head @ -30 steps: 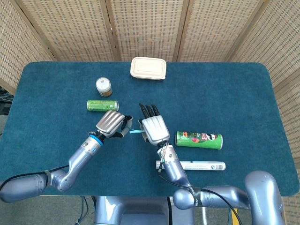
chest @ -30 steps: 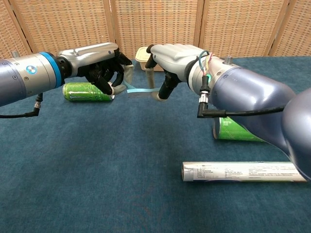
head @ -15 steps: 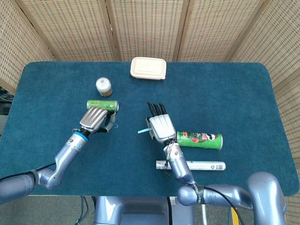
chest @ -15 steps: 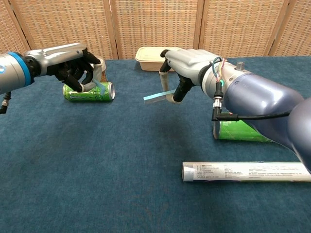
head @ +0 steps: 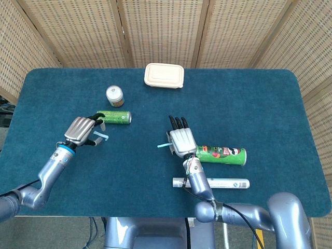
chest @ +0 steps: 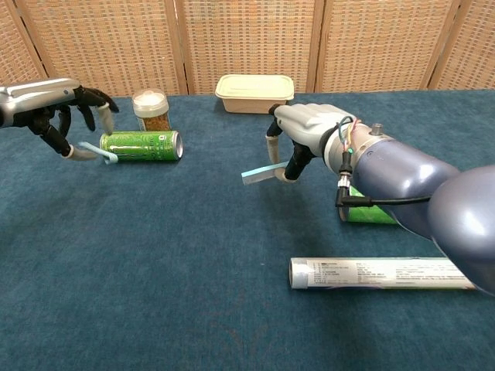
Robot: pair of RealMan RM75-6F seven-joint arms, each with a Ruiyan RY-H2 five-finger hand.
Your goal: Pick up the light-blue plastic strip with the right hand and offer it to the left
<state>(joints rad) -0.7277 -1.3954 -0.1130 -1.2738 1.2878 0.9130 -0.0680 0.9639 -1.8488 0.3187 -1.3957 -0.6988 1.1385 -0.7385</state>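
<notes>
My right hand [head: 181,141] [chest: 308,136] hovers mid-table and pinches a light-blue plastic strip [head: 164,146] [chest: 262,172]. The strip sticks out to the left of its fingers, above the cloth. My left hand [head: 80,130] [chest: 63,116] is far to the left, beside the green can [head: 113,117] [chest: 140,145]. Its fingers are spread, and a short light-blue piece [head: 101,136] [chest: 99,151] is at its fingertips. A wide stretch of table separates the two hands.
A lidded jar [head: 114,96] stands behind the green can, and a beige lidded box [head: 164,75] sits at the back. A green Pringles can [head: 220,154] and a white tube [head: 212,183] lie right of my right hand. The blue-covered table [head: 259,104] fills the view.
The hands were joined by the strip a second ago and have drawn apart. My left hand went left with a short blue piece. My right hand shifted slightly right and lower, keeping its strip.
</notes>
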